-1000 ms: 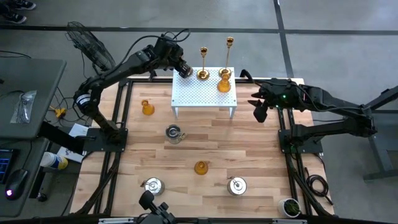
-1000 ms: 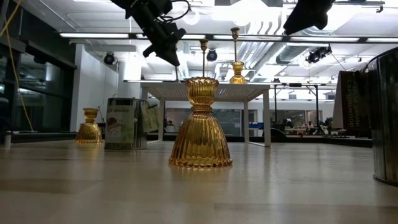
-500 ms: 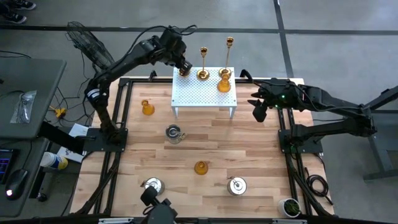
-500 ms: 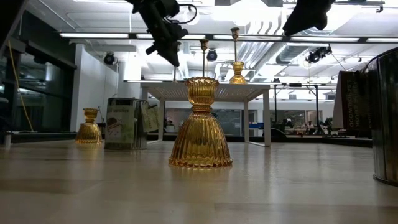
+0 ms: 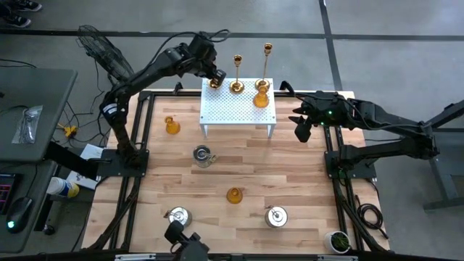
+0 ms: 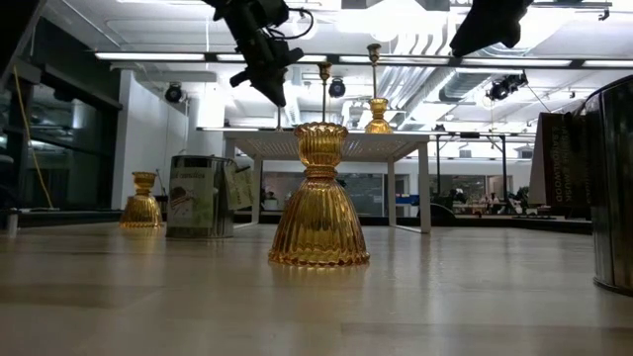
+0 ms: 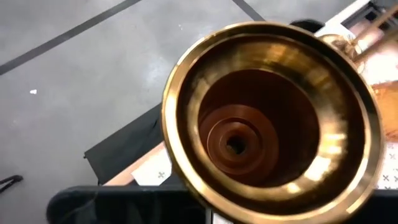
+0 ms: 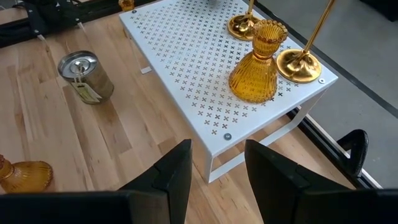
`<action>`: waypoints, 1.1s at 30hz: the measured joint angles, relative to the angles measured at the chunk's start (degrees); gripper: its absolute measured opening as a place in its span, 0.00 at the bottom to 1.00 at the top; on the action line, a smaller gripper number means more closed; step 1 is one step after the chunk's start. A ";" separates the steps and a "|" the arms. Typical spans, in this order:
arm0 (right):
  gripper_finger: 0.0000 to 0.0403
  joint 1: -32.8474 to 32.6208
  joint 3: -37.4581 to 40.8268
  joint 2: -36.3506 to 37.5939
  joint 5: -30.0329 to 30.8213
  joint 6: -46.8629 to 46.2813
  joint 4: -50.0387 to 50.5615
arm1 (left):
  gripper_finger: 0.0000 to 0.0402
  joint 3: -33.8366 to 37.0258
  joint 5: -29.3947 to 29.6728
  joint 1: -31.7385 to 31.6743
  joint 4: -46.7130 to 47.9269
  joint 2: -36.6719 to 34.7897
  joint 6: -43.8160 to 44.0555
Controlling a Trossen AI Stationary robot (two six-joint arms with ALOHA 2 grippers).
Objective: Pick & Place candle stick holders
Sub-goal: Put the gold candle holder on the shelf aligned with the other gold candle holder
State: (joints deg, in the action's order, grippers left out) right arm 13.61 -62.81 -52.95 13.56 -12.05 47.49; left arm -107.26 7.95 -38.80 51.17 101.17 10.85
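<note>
My left gripper (image 5: 216,75) is shut on a short gold candlestick over the far left corner of the white rack (image 5: 239,109). The candlestick's wide gold cup (image 7: 267,118) fills the left wrist view, and its base (image 5: 214,84) shows by the rack's corner. Two taller gold candlesticks (image 5: 236,85) (image 8: 300,65) and an amber cup (image 5: 262,94) stand on the rack. Two more amber cups (image 5: 172,125) (image 5: 234,195) and three silvery pots (image 5: 203,155) (image 5: 178,215) (image 5: 275,216) stand on the table. My right gripper (image 8: 214,180) hovers open, right of the rack. My left gripper holds the candlestick high up, below its cup; the cup hides the fingers in the wrist view. The fingers (image 6: 275,91) slant down from the far left. The thin stem (image 6: 280,117) runs down from them, roughly upright. I cannot tell whether the base rests on the rack.
A fan (image 5: 101,51) stands beyond the table's far left corner. A small white pot (image 5: 338,241) with a green plant sits at the near right corner. A silvery pot and an amber cup stand between the rack and the near pots.
My left arm has raised its elbow, and its gripper has tipped and drawn slightly up and toward the far edge, still shut. The gold base now shows below it at the rack's corner.
</note>
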 joint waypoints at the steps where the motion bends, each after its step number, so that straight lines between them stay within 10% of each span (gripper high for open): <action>1: 0.35 0.02 0.00 0.00 0.02 0.09 0.01 | 0.02 0.02 0.07 0.32 0.14 0.02 0.09; 33: 0.35 0.02 0.00 0.00 0.00 0.30 0.42 | 0.02 0.02 3.11 1.74 1.10 2.86 3.19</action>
State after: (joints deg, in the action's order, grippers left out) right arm 13.63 -62.81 -52.95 13.56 -11.75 47.91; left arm -107.24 11.06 -37.06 52.27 104.03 14.04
